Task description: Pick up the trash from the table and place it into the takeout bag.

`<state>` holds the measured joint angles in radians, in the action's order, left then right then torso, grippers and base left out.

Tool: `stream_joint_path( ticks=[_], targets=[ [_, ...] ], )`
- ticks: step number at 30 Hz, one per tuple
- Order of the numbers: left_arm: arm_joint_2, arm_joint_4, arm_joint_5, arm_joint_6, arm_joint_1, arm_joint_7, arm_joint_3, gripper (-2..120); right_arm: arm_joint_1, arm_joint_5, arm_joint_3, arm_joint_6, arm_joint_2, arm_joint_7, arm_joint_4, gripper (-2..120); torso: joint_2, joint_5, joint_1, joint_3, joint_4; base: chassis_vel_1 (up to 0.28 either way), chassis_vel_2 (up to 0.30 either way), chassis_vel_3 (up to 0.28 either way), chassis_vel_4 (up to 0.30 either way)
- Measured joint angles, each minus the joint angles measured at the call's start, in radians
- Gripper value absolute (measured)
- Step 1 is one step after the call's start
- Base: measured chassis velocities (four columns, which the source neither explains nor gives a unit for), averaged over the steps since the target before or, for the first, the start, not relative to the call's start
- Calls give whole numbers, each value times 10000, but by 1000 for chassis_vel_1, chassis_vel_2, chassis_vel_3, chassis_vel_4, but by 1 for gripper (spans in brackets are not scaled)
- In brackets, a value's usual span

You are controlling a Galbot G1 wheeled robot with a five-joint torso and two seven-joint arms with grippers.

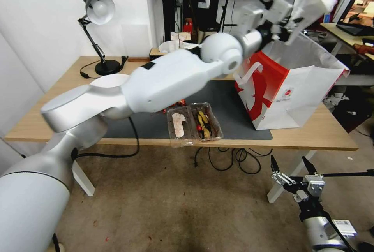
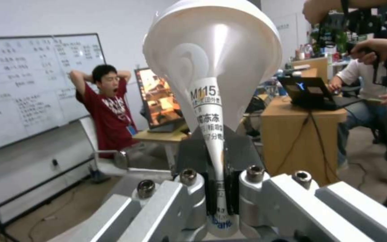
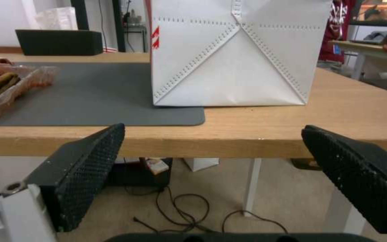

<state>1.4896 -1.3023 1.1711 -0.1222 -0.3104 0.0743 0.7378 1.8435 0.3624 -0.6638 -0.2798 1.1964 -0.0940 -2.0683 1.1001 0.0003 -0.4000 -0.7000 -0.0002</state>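
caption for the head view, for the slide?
Left gripper holds a white cup above the open takeout bag; right gripper waits open below the table edge.

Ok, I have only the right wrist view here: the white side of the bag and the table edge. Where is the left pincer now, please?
Observer: In the head view the left pincer is raised over the takeout bag, shut on a white cup that it pinches by the wall.
Operator: And is the bag open on top?
Observer: Yes. Its top stands open below the cup, and the plain white inside shows.
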Motion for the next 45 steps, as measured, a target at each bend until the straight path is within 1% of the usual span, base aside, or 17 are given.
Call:
stream_joint_path(
  ticks=[3,7,14,16,20,23,26,27,30,31,33,35,37,40,41,44,45],
  targets=[
    [157,240,71,-31,-78,-21,166,2,29,2,-7,-78,0,0,33,100,0,-1,0,0,1,0,0,0,0],
    [459,824,-51,-88,-176,-140,876,2,134,74,-72,-244,-6,0,104,100,-1,0,0,0,1,0,0,0,0],
    [523,758,-185,-394,-109,39,1156,3,191,120,-109,-421,-40,1,197,100,0,-1,1,0,2,0,0,0,0],
    [492,697,-93,-483,-153,103,1151,13,180,135,-108,-464,-69,2,259,100,-1,-2,0,-1,1,0,0,0,0],
    [459,631,43,-506,-252,160,1102,21,139,146,-78,-475,-94,3,300,100,0,-2,0,-1,2,0,0,0,0],
    [424,574,211,-539,-390,273,1030,33,36,154,-13,-478,-112,5,330,100,0,-2,0,0,2,0,0,0,0],
    [418,562,258,-545,-429,301,1008,40,5,156,8,-477,-118,5,331,100,0,-2,0,0,2,0,0,0,0],
    [405,522,348,-550,-468,370,934,51,-37,158,38,-469,-128,4,333,100,-1,-2,0,0,2,0,0,0,0],
    [365,421,415,-552,-486,505,845,57,-47,168,44,-465,-143,4,338,100,0,-2,0,-1,1,0,0,0,0],
    [289,257,465,-552,-488,668,758,66,-44,189,43,-465,-162,5,338,100,-1,-2,0,0,0,0,0,0,0],
    [243,159,492,-552,-488,744,715,68,-41,200,43,-465,-166,4,338,100,-1,-2,0,-1,0,0,0,0,0],
    [-7,-349,529,-550,-476,1116,493,79,-32,243,32,-465,-180,5,335,100,0,-2,0,0,0,0,0,0,0],
    [-194,-618,463,-550,-437,1274,361,82,-17,263,22,-474,-191,4,333,100,0,-2,0,0,0,0,0,0,0],
    [-916,-1371,252,-438,-166,1695,-85,97,37,330,-29,-534,-232,5,331,100,0,-4,0,0,1,0,0,0,0],
    [-916,-1371,252,-438,-166,1695,-85,97,37,330,-29,-534,-232,5,331,100,0,-4,0,0,1,0,0,0,0],
    [-1806,-2178,296,-167,463,2349,-552,99,31,448,-61,-574,-303,2,376,100,0,-5,0,0,1,0,0,0,0],
    [-1806,-2178,296,-167,463,2349,-552,99,31,448,-61,-574,-303,2,376,100,0,-5,0,0,1,0,0,0,0]
  ],
)
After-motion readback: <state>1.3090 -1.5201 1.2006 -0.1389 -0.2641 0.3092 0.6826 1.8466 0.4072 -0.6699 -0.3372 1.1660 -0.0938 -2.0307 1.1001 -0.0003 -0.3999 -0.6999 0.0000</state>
